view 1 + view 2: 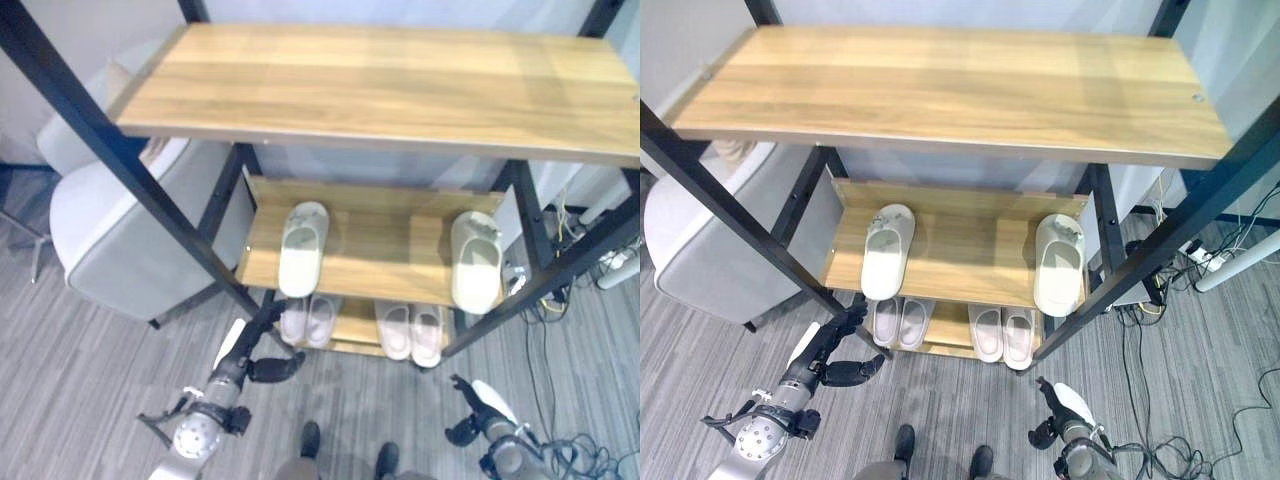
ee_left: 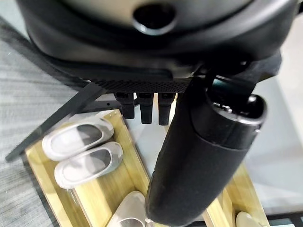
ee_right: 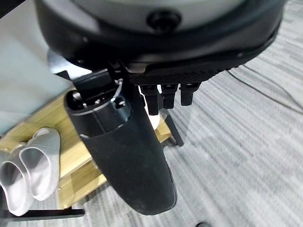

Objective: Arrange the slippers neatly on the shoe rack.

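**Slippers on two shelves of the rack, both hands low and empty**

I see a shoe rack (image 1: 400,85) with a black frame and pale wooden shelves running across the frame. On its middle shelf (image 1: 385,245) lie two off-white slippers, well apart: the left slipper (image 1: 303,248) at centre left and the right slipper (image 1: 476,262) at centre right. Each lies with its long axis running from the front of the shelf to the back; their closed bands sit at the far end.

On the lower shelf (image 1: 356,325), just below, two pale pairs sit side by side: a left pair (image 1: 308,320) and a right pair (image 1: 411,332), lined up the same way.

The floor (image 1: 80,370) is grey striped carpet. A grey padded chair (image 1: 120,240) stands at the left of the frame.

My left hand (image 1: 268,335) hovers at lower centre left, by the rack's front post, fingers relaxed, holding nothing. My right hand (image 1: 468,412) hangs at lower right, fingers straight, empty.
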{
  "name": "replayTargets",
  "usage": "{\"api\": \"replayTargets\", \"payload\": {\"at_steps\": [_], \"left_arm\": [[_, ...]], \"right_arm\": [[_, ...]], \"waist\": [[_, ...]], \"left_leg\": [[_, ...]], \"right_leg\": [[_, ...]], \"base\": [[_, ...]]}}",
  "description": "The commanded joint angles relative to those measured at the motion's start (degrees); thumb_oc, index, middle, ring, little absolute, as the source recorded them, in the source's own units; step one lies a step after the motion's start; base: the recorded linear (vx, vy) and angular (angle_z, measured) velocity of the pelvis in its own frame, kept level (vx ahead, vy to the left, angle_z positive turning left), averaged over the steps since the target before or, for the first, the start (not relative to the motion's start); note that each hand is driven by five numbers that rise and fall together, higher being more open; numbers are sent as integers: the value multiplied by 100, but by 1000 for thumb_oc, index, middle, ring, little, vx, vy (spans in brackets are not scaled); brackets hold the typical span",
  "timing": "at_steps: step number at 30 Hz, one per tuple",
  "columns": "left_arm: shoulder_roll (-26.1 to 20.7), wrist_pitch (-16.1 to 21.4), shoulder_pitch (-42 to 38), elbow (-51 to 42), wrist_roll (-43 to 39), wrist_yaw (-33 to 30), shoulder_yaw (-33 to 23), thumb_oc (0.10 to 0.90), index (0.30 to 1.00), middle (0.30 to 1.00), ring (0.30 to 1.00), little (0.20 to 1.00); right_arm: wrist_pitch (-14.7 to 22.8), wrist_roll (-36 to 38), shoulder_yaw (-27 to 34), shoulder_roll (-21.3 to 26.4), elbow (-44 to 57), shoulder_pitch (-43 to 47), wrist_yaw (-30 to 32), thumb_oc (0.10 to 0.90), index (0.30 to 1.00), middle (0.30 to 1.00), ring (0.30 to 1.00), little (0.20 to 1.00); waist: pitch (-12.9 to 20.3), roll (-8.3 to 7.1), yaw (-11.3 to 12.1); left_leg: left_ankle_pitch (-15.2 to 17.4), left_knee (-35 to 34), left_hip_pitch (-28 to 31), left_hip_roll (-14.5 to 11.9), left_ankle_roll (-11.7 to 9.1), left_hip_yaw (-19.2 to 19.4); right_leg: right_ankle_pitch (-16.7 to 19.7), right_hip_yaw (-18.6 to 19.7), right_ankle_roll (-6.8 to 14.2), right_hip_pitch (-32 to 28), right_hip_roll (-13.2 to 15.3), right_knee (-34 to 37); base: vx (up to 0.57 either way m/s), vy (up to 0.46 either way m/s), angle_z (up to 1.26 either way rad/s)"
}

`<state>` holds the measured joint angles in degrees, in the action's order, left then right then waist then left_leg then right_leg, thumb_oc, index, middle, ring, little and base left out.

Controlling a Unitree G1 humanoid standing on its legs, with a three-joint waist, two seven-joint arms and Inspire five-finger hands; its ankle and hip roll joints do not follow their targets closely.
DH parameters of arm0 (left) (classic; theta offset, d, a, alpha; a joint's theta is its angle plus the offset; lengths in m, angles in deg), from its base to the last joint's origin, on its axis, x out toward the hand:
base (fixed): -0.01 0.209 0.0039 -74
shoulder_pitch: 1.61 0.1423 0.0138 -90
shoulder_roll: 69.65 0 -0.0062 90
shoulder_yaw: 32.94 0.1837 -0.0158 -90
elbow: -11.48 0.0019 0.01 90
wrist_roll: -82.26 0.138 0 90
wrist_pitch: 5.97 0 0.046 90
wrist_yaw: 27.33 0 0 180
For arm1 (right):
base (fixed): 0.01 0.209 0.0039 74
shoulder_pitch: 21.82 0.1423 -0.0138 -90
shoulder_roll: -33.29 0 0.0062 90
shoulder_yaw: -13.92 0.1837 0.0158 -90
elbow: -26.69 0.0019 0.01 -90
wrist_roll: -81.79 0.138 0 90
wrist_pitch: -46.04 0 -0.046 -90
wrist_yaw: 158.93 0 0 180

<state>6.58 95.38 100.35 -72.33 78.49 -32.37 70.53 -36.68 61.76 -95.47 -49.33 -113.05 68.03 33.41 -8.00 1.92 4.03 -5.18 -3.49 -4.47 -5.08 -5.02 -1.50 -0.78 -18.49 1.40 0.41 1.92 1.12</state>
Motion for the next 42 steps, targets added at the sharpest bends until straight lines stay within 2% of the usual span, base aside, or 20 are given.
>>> {"api": "replayTargets", "payload": {"at_steps": [1, 7, 8, 19, 26, 31, 37, 42], "left_arm": [[125, 331, -49, -353, 147, 105, -217, 800, 900, 900, 900, 900], [221, 269, 150, -289, 189, 215, -229, 800, 900, 900, 900, 900], [566, 144, 92, -348, 24, 87, -505, 800, 900, 900, 900, 900], [599, 94, 195, -422, 1, 95, -481, 800, 900, 900, 900, 900], [652, 241, 205, -1046, -461, 18, -683, 800, 900, 900, 900, 900], [699, 310, -186, -1221, -481, -311, -707, 800, 900, 900, 900, 900], [662, 343, -648, -1175, -98, -669, -693, 800, 900, 900, 900, 900], [675, 358, -964, -1082, 63, -949, -744, 800, 900, 900, 900, 900]], "right_arm": [[63, 205, 174, 28, 48, 141, 26, 800, 900, 900, 900, 900], [43, 325, 240, -125, -76, -27, -19, 800, 900, 900, 900, 900], [-154, 244, 303, -13, 722, 155, -81, 800, 900, 900, 900, 900], [-131, 214, 269, -29, 754, 63, -85, 800, 900, 900, 900, 900], [-138, 168, 288, -23, 799, -29, -66, 800, 900, 900, 900, 900], [-158, 163, 230, 2, 885, 58, 7, 800, 900, 900, 900, 900], [-175, 109, 214, 89, 898, 66, 30, 800, 900, 900, 900, 900], [-185, 91, 229, 139, 934, 74, 84, 800, 900, 900, 900, 900]], "waist": [[244, -256, 24], [410, -277, -30], [240, -145, 208], [268, -142, 220], [271, -101, 218], [117, -45, 164], [88, 88, 28], [91, 135, -47]], "left_leg": [[-53, -151, -13, 44, -221, 274], [27, -151, 111, 67, -211, 357], [147, -151, 271, 10, -17, 1214], [191, -151, 433, -87, -70, 1208], [184, -151, 431, -88, -94, 1192], [133, -151, 256, -60, -115, 1179], [77, -151, 89, -72, -163, 1254], [64, -151, 3, -81, -183, 1320]], "right_leg": [[-27, 15, 567, -32, 201, 262], [-17, 92, 591, -203, 200, 387], [76, -204, 735, -230, 474, 376], [32, -341, 739, -359, 474, 388], [10, -422, 736, -390, 504, 388], [84, -427, 750, -177, 558, 388], [138, -391, 779, 27, 612, 388], [172, -345, 809, 172, 632, 388]], "base": [[85, 2, -4], [62, 0, -5], [41, -1, -16], [25, 1, -2], [6, 2, 0], [-49, 5, 3], [-5, 4, 0], [3, 12, -5]]}}
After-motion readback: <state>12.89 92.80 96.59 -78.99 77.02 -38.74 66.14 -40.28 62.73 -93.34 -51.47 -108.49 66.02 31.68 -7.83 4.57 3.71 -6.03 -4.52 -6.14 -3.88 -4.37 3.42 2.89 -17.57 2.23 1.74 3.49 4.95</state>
